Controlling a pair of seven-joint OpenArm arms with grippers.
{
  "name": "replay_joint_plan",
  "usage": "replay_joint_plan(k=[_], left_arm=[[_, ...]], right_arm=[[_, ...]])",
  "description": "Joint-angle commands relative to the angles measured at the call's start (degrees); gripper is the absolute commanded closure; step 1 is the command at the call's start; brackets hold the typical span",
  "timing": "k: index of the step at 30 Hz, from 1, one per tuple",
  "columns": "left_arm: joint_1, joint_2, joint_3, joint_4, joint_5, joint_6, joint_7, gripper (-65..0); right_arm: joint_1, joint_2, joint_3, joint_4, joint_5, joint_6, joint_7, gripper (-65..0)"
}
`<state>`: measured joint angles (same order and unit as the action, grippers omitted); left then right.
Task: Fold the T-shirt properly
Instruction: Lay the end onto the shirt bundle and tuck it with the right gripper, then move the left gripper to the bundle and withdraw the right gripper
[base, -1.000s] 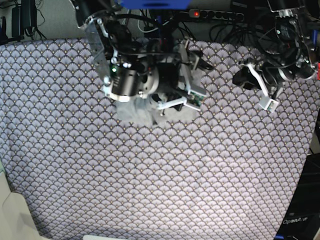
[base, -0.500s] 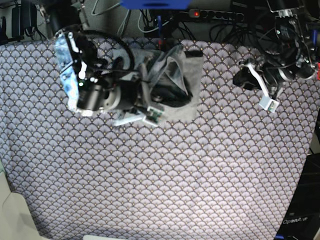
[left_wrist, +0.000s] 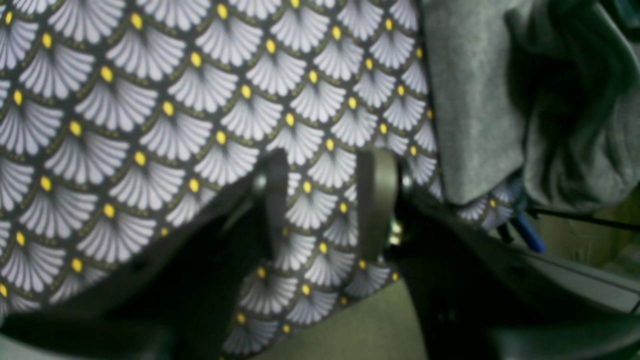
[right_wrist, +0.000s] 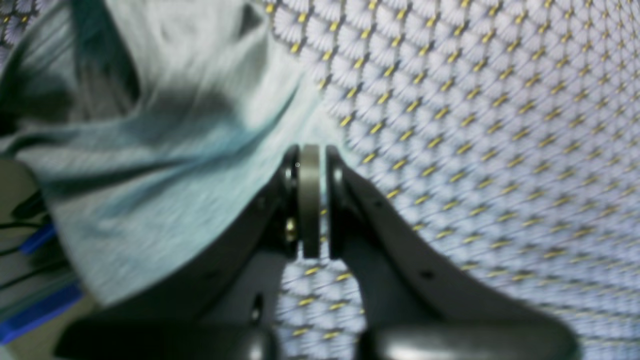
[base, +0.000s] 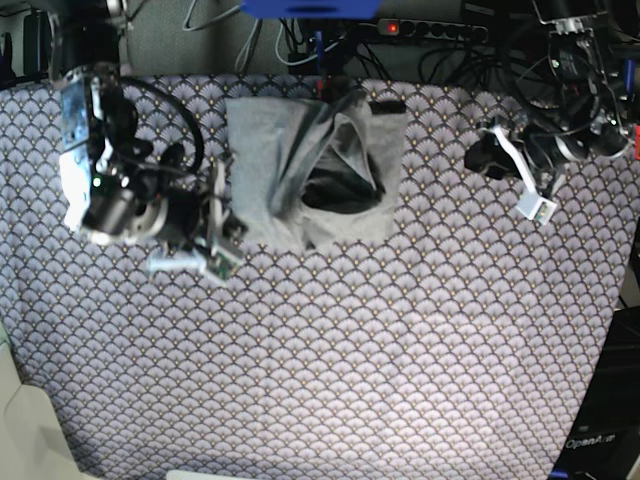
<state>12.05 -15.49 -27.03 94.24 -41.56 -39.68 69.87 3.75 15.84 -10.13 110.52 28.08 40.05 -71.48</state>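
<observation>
The grey T-shirt (base: 262, 160) lies bunched at the table's far middle, with a dark hollow of folds in its centre. My right gripper (base: 222, 255) is at the shirt's near-left corner. In the blurred right wrist view its jaws stand pressed together (right_wrist: 310, 150) right at the edge of the shirt (right_wrist: 165, 150), but above it, holding nothing. My left gripper (base: 515, 180) hovers at the far right, apart from the shirt. In the left wrist view it (left_wrist: 327, 160) is open over the tablecloth, with the shirt (left_wrist: 475, 100) to its upper right.
The fan-scale patterned tablecloth (base: 330, 370) covers the whole table. Cables and a power strip (base: 430, 30) run behind the far edge. A dark stand (base: 600, 430) is at the near right corner.
My right arm has swung left. My left arm has not moved.
</observation>
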Motion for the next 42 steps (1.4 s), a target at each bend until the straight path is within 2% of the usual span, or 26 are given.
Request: replay_joint_plan(k=[1, 6, 14, 20, 26, 30, 34, 38, 42], left_arm=[[-0.41, -0.73, -0.36, 0.84, -1.03, -0.32, -0.9, -22.6], [-0.41, -0.73, -0.45, 0.84, -1.12, -0.32, -0.9, -22.6], [-0.41, -0.73, -0.53, 0.84, -1.12, -0.32, -0.9, -22.6], [-0.32, -1.09, -0.53, 0.84, -1.12, -0.32, -0.81, -22.6], [1.53, -1.35, -0.71, 1.54, -1.47, -0.32, -0.72, -22.6], [3.11, -1.35, -4.93, 1.54, -1.56, -0.32, -0.37, -22.6], [4.08, -1.44, -7.13, 1.54, -1.56, -0.32, -0.2, -22.6], [4.34, -1.44, -7.48, 1.54, -1.56, -0.32, -0.2, -22.6], [4.34, -0.73, -7.13, 2.86, -1.74, -0.32, -0.2, -22.6]], right_arm=[[-0.36, 0.21, -0.02, 0.65, 0.89, -0.05, 2.08, -0.3], [-4.32, -0.93, -0.11, 0.65, 0.89, -0.05, 6.56, -0.3], [-4.14, -2.34, -0.11, 0.47, 0.8, -0.05, 6.47, -0.3], [-2.12, -5.24, -1.08, -3.31, 0.8, -0.05, 6.65, -0.3], [4.65, -9.73, -11.19, -12.37, 0.8, -0.05, 10.6, -0.3], [10.45, -15.09, -18.57, -16.67, 0.8, -0.05, 10.6, -0.3], [13.79, -18.08, -22.09, -18.52, 0.8, -0.05, 10.96, -0.3], [14.76, -17.81, -21.56, -18.52, 0.8, -0.05, 10.69, -0.3], [14.23, -13.95, -21.12, -18.43, 0.8, -0.05, 10.6, -0.3]])
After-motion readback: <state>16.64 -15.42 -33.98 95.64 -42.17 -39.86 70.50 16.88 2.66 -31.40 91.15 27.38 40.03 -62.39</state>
